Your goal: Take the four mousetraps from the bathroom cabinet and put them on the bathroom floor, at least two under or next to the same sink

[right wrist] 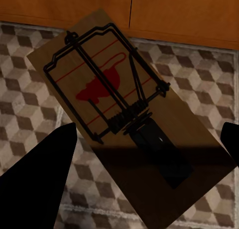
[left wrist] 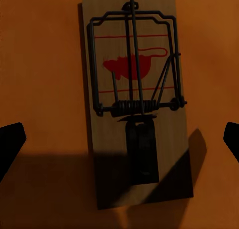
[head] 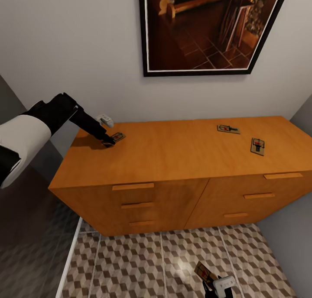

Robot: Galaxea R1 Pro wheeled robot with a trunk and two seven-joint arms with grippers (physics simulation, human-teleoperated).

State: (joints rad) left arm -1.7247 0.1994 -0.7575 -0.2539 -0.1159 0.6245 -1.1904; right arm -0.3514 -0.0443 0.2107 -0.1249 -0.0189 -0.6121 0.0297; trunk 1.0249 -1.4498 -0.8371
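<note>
While one mousetrap (left wrist: 133, 97) lies flat on the left end of the cabinet (head: 182, 155) tabletop, the left gripper (head: 108, 142) sits right over it. In the left wrist view its jaws stand wide apart, a dark fingertip (left wrist: 10, 144) on either side of the board, neither touching it. A second mousetrap (right wrist: 119, 114) hangs low over the bathroom floor (head: 143, 263), in front of the drawers. Its near end runs back between the jaws of the right gripper (head: 214, 285), which look clamped on it, though the contact itself is in shadow. Two more mousetraps rest on the right half of the tabletop, one (head: 228, 128) nearer the wall and one (head: 257, 146) nearer the front edge, close together but not touching. Each board carries a red mouse silhouette between thin red lines; no lettering can be made out. Above the cabinet hangs a black-framed picture (head: 208, 29) on the pale wall.
</note>
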